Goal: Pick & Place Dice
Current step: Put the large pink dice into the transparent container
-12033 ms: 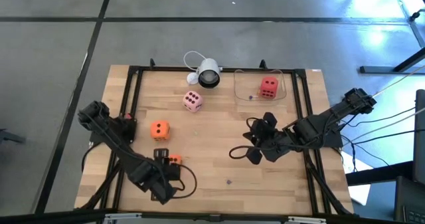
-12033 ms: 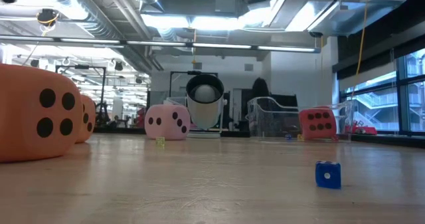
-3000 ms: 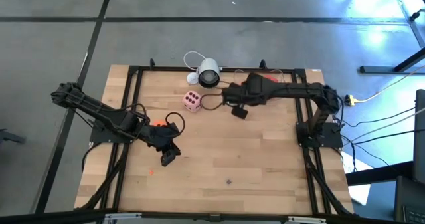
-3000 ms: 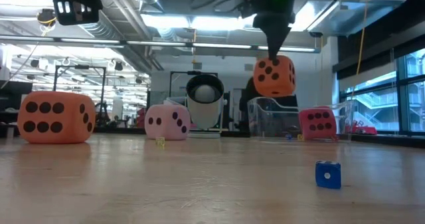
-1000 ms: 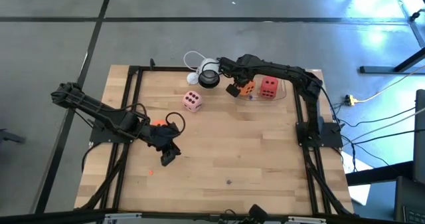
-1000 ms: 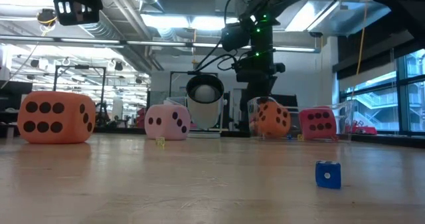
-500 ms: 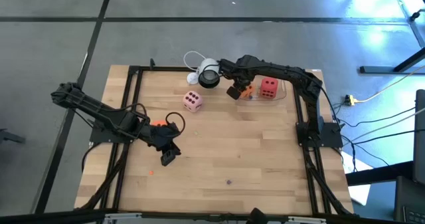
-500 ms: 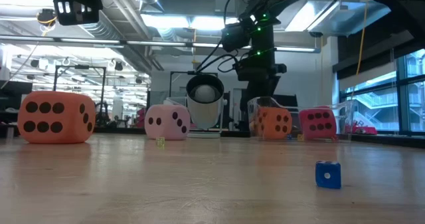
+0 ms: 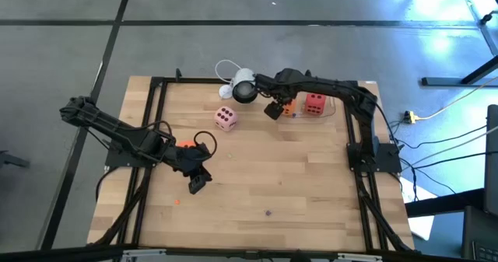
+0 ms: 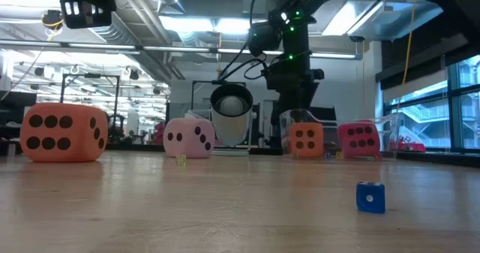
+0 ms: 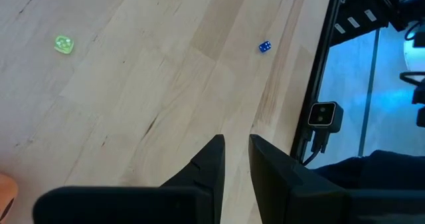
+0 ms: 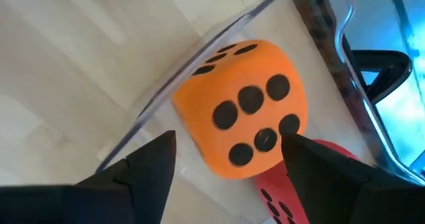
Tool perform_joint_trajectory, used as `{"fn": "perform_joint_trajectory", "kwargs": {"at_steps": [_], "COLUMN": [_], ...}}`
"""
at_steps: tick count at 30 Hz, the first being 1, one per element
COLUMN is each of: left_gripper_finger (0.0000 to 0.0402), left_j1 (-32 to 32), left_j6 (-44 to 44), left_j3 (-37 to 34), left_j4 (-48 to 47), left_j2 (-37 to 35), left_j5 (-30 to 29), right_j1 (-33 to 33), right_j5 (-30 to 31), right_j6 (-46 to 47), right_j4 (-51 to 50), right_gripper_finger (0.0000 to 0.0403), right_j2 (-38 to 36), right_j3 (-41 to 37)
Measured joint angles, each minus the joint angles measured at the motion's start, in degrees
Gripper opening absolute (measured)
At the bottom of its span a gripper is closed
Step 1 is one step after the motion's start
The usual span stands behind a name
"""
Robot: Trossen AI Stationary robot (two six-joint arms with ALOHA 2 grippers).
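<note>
The dark right arm stretches across the far side of the table, its two-finger right gripper (image 9: 274, 109) pointing down with fingers spread wide and nothing between them. The dark left arm reaches inward, its left gripper (image 9: 198, 183) high above the table, fingers nearly together.

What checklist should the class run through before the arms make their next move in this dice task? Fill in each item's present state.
1. Right pincer open, fingers clear of the orange die: ok.
2. Orange die resting in the clear bin beside the red die: ok.
3. Pink die on the table, outside the bin: not ok, not yet placed.
4. Second orange die on the table near the left arm: not ok, not yet placed.
5. Left pincer empty, fingers close together: ok.
6. White camera standing by the bin, untouched: ok.
</note>
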Motion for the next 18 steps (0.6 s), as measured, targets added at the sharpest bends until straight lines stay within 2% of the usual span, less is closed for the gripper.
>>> {"fn": "perform_joint_trajectory", "kwargs": {"at_steps": [11, 18], "left_gripper_finger": [0.0063, 0.0063], "left_j1": [0.0, 0.4], "left_j6": [-0.3, -2.6], "left_j3": [0.0, -0.1], "left_j4": [0.0, -2.3], "left_j2": [-0.4, -3.3], "left_j5": [-0.2, -4.3], "right_j1": [6.9, 12.6], "right_j5": [3.6, -1.0], "right_j6": [-1.9, -4.6], "right_j4": [0.4, 2.0], "right_gripper_finger": [0.0233, 0.0224], "right_j2": [-7.5, -10.6], "right_j3": [0.0, 0.0]}}
